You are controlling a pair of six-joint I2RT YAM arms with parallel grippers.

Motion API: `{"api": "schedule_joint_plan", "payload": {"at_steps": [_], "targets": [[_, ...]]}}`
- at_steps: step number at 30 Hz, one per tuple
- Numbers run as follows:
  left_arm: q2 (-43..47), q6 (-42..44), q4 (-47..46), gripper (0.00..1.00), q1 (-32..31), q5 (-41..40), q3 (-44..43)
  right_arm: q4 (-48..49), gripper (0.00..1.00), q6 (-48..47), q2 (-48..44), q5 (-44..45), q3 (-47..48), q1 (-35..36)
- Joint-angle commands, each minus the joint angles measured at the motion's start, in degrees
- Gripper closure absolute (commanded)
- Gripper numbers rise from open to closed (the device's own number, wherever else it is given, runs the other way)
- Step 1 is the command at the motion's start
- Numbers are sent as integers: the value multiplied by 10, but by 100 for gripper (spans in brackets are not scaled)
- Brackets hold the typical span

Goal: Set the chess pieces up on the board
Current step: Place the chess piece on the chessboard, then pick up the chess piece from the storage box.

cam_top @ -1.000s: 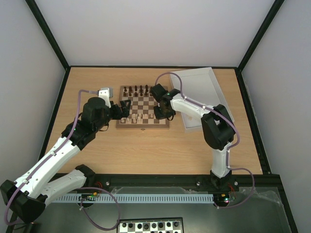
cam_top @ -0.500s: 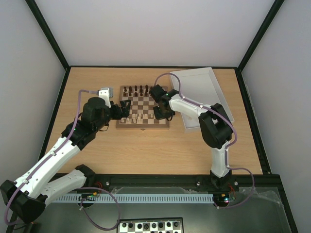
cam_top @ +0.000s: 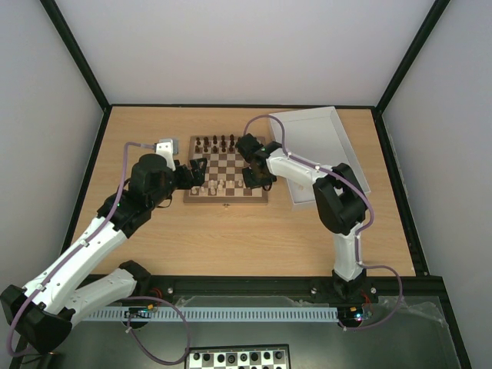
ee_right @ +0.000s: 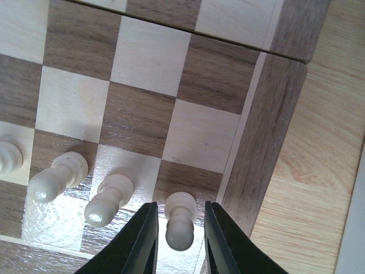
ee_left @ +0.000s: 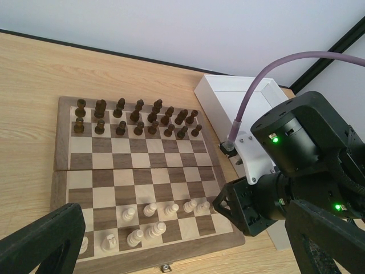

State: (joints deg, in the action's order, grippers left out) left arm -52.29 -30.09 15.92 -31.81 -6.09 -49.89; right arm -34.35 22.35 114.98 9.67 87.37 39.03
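My right end effector (ee_right: pixel 179 206) straddles a pale pawn (ee_right: pixel 181 227) with its fingers slack and a sliver of gap on each side. The pawn stands on the outermost square of the board (ee_right: pixel 268 142), in line with several other chess pieces (ee_right: pixel 108 200). The risk I see is in lifting away: if I rise crooked, a finger could clip this pawn or its close neighbour and topple them, while my left end effector (ee_left: pixel 182 228) hangs wide open over the board's left edge, holding nothing.
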Motion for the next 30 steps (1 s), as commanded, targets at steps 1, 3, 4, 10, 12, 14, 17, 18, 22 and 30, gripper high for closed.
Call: {"api": "schedule_joint_plan", "payload": {"at_steps": [1,3,4,10,12,14,17,18,22,30], "targets": [[-4,-4,1,1,1,-5,-8,-14,72,0,-11,9,12,3],[-7,-4,1,0,1,-6,-9,-17,69,-2,-18,11,19,3],[-6,-4,2,0,0,-7,-9,-19,67,-3,-22,12,24,3],[-4,-4,5,0,0,-13,-11,-34,51,-11,-61,33,50,3],[-5,-4,6,0,0,-10,-12,-35,38,-13,-79,48,48,2],[-2,-4,4,0,0,-10,-9,-40,26,-13,-94,66,46,0],[1,-3,-6,1,1,0,-4,-42,1,-11,-119,75,27,-16],[-2,-3,-6,0,0,3,-5,-38,1,-8,-131,70,9,-26],[-9,-2,-7,0,-1,12,-9,-10,1,10,-177,64,-63,-72],[-11,2,-6,1,-3,11,-10,59,21,26,-245,38,-203,-190]]}}
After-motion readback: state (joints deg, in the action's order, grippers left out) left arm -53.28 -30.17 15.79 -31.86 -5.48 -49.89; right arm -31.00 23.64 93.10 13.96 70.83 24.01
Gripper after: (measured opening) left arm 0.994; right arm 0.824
